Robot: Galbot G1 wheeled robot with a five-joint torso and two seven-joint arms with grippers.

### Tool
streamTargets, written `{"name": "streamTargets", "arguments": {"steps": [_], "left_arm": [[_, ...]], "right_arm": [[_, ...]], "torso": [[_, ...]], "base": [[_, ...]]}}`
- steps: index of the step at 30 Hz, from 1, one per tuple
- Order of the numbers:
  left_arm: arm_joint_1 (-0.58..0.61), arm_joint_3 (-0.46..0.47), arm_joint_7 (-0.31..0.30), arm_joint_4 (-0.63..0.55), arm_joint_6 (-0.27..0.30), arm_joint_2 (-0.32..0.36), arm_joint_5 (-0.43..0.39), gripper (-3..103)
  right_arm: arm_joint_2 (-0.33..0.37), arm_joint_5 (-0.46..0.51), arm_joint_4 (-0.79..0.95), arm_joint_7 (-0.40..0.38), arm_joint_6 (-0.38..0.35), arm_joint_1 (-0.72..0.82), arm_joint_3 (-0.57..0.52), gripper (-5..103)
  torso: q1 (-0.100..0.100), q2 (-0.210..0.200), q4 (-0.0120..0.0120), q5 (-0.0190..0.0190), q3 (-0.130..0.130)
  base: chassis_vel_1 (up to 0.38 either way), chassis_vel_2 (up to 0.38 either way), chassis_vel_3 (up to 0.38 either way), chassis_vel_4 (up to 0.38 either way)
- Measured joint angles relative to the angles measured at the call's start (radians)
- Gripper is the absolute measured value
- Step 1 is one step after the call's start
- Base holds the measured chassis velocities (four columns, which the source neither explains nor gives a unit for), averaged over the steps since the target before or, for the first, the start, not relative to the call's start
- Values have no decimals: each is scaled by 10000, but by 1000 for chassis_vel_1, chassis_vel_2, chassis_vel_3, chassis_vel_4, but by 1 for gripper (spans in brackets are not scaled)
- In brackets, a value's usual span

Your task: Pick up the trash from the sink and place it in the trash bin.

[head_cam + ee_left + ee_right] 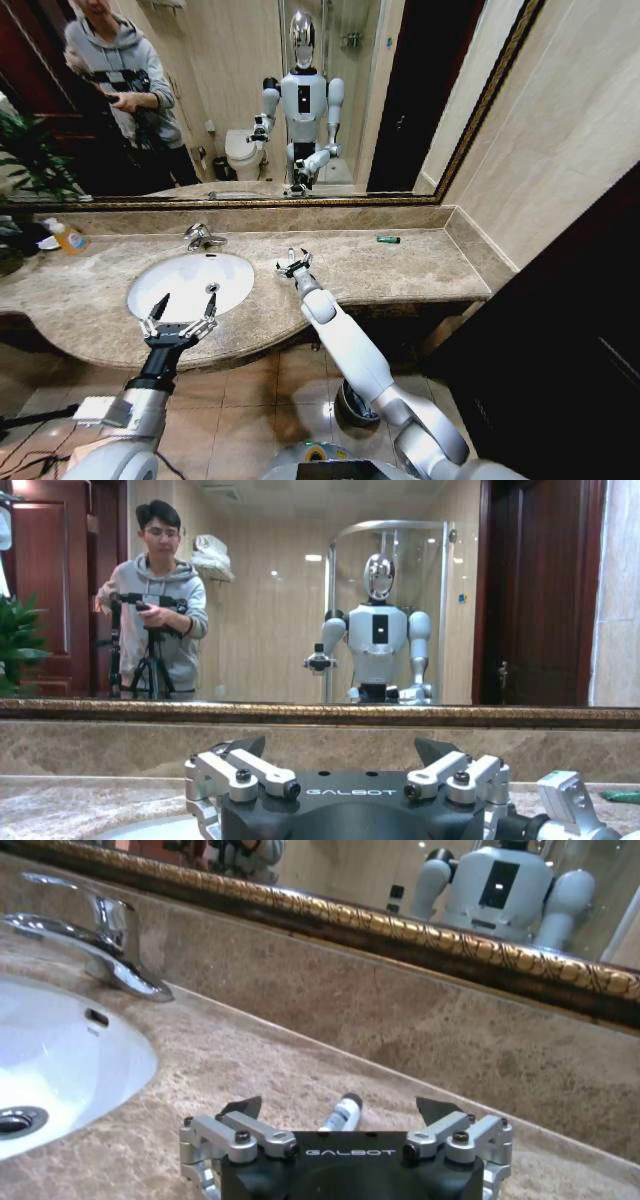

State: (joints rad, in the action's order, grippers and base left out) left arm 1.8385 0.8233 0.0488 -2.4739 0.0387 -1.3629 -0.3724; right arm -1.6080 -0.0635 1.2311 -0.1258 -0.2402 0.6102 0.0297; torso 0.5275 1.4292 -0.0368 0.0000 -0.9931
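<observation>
You're facing a bathroom vanity: a brown marble countertop (pixel 400 262) curves along the wall, with a matching marble backsplash (pixel 330 1001) behind it. Above that hangs a wide mirror (pixel 240 90) in a dark, gilded frame (pixel 440 941). To your right, pale beige wall tiles (pixel 560 130) meet a dark wooden panel (pixel 570 340). The floor (pixel 250 400) near you is tan tile. At far left, a green plant (pixel 30 160) stands by the counter. In the mirror you can see a toilet (pixel 243 152), a glass shower enclosure (pixel 400 607) and warm ceiling lights.
</observation>
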Motion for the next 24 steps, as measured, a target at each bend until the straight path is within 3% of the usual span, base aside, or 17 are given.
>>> {"name": "streamTargets", "arguments": {"steps": [6,8,14,15,19,24], "left_arm": [[0,0,0,0,-1,1,0,100],[0,0,0,0,-1,0,0,100],[0,0,0,0,0,0,0,100],[0,0,0,0,0,0,0,100],[0,0,0,0,0,0,0,100],[0,0,0,0,0,0,0,100]], "right_arm": [[0,17,-248,22,103,-45,-13,102],[0,12,-331,66,169,-48,-50,99],[0,44,-414,181,210,-28,-103,84],[0,45,-423,204,217,-6,-100,77],[0,45,-465,232,227,13,-84,72],[0,136,-497,255,225,46,11,56]], "torso": [[0,0,0,0,0],[0,0,0,0,0],[0,0,0,0,0],[0,0,0,0,0],[0,0,0,0,0],[0,0,0,0,0]], "base": [[0,0,0,0],[0,0,0,0],[0,0,0,0],[0,0,0,0],[0,0,0,0],[0,0,0,0]]}}
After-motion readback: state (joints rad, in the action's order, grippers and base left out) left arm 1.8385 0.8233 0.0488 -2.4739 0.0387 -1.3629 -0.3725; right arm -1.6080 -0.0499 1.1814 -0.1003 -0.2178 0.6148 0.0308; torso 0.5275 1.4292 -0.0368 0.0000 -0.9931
